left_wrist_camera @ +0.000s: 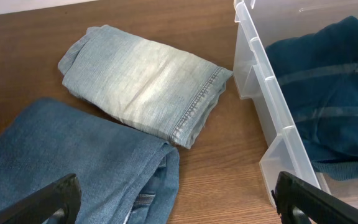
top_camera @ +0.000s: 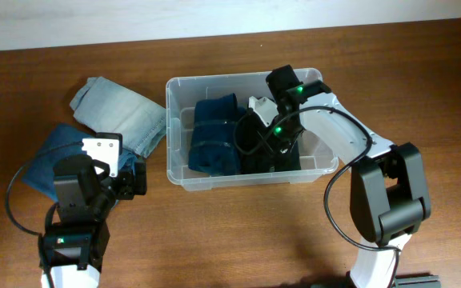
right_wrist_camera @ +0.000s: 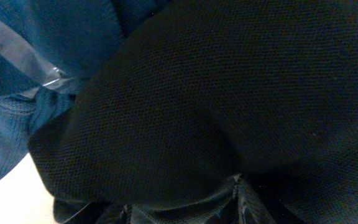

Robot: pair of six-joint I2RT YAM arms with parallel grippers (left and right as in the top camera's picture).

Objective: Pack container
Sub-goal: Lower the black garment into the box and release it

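- Two garments lie in the container (top_camera: 246,181), mid-table — a blue garment (top_camera: 214,132) and a black garment (right_wrist_camera: 197,112).
- My right claw (top_camera: 272,134) is down inside, pressed into the black fabric. It's about half open, though I cannot tell whether it's moving, since cloth fills its camera.
- My left claw (left_wrist_camera: 179,208) gapes wide and empty over the dark jeans (left_wrist_camera: 73,162); the light jeans (left_wrist_camera: 148,81) lie just beside.
- Step in hand, I judge: seating the black garment. Next — lift the right claw clear, then bring the left down on the jeans.

Left arm (top_camera: 74,190) & right arm (top_camera: 390,196): blk w/ white links, green LEDs (top_camera: 279,128), looped blk cables (top_camera: 327,200); left gripper (left_wrist_camera: 176,202) blk.
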